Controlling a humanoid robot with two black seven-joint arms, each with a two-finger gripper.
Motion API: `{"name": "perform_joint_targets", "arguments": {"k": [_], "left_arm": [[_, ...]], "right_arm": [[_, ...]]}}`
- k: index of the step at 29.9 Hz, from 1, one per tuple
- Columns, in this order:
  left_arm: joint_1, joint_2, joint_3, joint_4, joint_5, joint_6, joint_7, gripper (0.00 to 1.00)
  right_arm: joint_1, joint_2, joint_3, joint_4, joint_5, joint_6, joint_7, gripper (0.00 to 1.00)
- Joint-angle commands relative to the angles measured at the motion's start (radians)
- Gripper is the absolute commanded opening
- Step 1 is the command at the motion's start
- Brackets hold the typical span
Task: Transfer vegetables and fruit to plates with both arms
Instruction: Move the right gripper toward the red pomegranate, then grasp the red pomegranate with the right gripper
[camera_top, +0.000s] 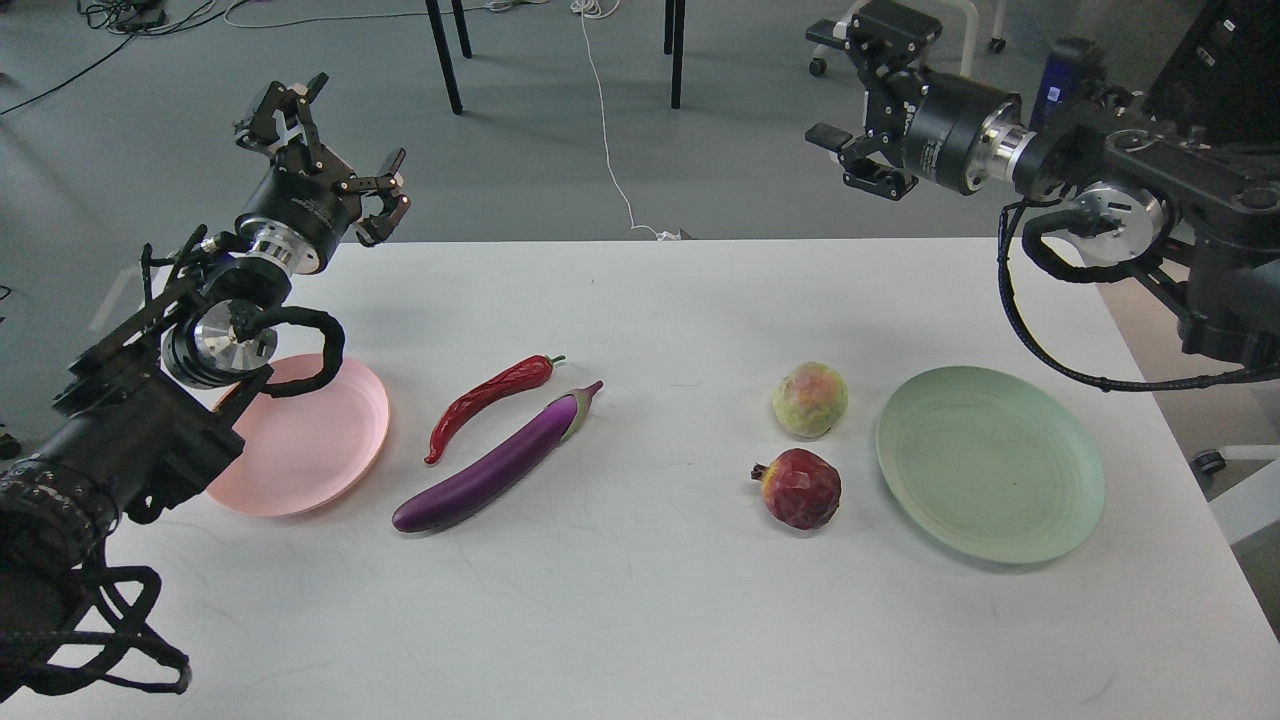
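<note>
A purple eggplant (500, 462) and a red chili pepper (487, 399) lie side by side left of the table's middle. A pale peach (810, 399) and a dark red pomegranate (801, 488) sit right of the middle. The pink plate (320, 440) is at the left, partly hidden by my left arm. The mint green plate (990, 476) is at the right, empty. My left gripper (320, 140) is open and empty, raised above the table's far left corner. My right gripper (850, 95) is open and empty, high beyond the far edge, pointing left.
The white table (650, 610) has its far edge about a third of the way down the frame. Beyond it are grey floor, black table legs (445, 55), a white cable (605, 120) and a rolling chair base. A dark cabinet stands at the far right.
</note>
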Motion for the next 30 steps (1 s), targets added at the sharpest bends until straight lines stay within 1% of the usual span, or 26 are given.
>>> {"name": "perform_joint_targets", "arguments": {"k": [1, 6, 9, 13, 19, 23, 30], "left_arm": [[0.000, 0.014, 0.001, 0.000, 0.001, -0.002, 0.000, 0.98], [0.000, 0.020, -0.002, -0.001, 0.001, -0.002, -0.001, 0.98], [0.000, 0.020, -0.003, -0.001, 0.001, -0.002, -0.001, 0.98], [0.002, 0.020, -0.002, -0.001, 0.001, -0.007, -0.001, 0.98], [0.002, 0.022, -0.002, -0.001, 0.001, -0.007, -0.001, 0.98], [0.002, 0.025, -0.002, -0.001, 0.003, -0.007, -0.001, 0.98], [0.003, 0.026, 0.003, 0.000, 0.003, -0.007, -0.006, 0.98]], "right_arm": [[0.073, -0.017, -0.128, 0.109, -0.196, -0.002, 0.000, 0.98], [0.212, -0.016, -0.387, 0.278, -0.377, -0.004, 0.005, 0.98], [0.280, 0.003, -0.500, 0.330, -0.505, -0.005, 0.006, 0.98], [0.341, 0.047, -0.568, 0.372, -0.666, -0.007, 0.006, 0.97], [0.357, 0.107, -0.704, 0.499, -0.744, -0.022, 0.012, 0.95], [0.351, 0.158, -0.749, 0.513, -0.773, -0.108, 0.026, 0.93], [0.349, 0.270, -0.820, 0.487, -0.821, -0.132, 0.026, 0.93]]}}
